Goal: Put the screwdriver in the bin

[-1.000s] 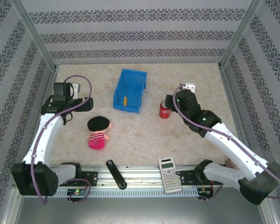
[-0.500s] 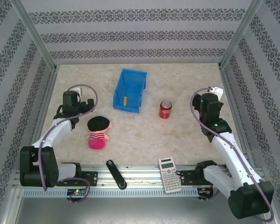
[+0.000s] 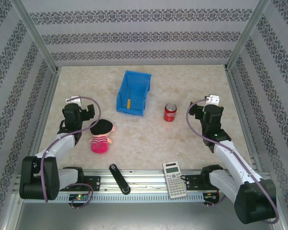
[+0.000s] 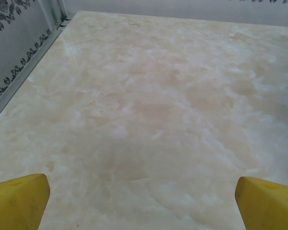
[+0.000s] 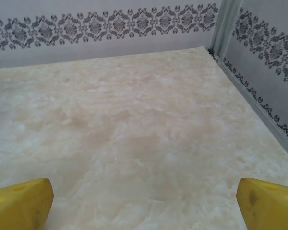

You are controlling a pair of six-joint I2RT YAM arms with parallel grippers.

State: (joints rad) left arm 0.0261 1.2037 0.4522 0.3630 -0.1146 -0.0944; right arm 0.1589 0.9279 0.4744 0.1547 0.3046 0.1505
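Down on the floor of the bin [image 3: 143,96], close to its lower front wall: the screwdriver [image 3: 128,103]. Small and slim, orange-yellow along the handle; metal shaft too thin to make out from the top view. Lying roughly in line with the bin's long sides, nearer the left wall, apart from both arms. As for the bin itself: blue plastic, rectangular, tall on three sides, lower at the front. Standing on the pale marbled desk [image 3: 192,86] toward the back, a little left of middle.

Left fingers [image 4: 19,200]: spread wide, yellow tips at the two bottom corners of the left wrist view, bare desk between them. Holding nothing, touching nothing visible. From above, left arm [image 3: 57,144] bent in over the left side of the desk, its end just beside the black cap of a plush doll [image 3: 102,135] in a pink striped top; contact with the cap impossible to tell.

Right fingers [image 5: 20,203]: likewise spread wide, yellow tips at the bottom corners of the right wrist view, bare desk between, patterned wall beyond. Empty. From above, right arm [image 3: 230,155] reaching up the right side of the desk, its end well apart from the bin, with a red soda can [image 3: 170,112] between the two.

Along the near edge, by the arm bases: a black tool [image 3: 119,178] and a calculator [image 3: 174,179].
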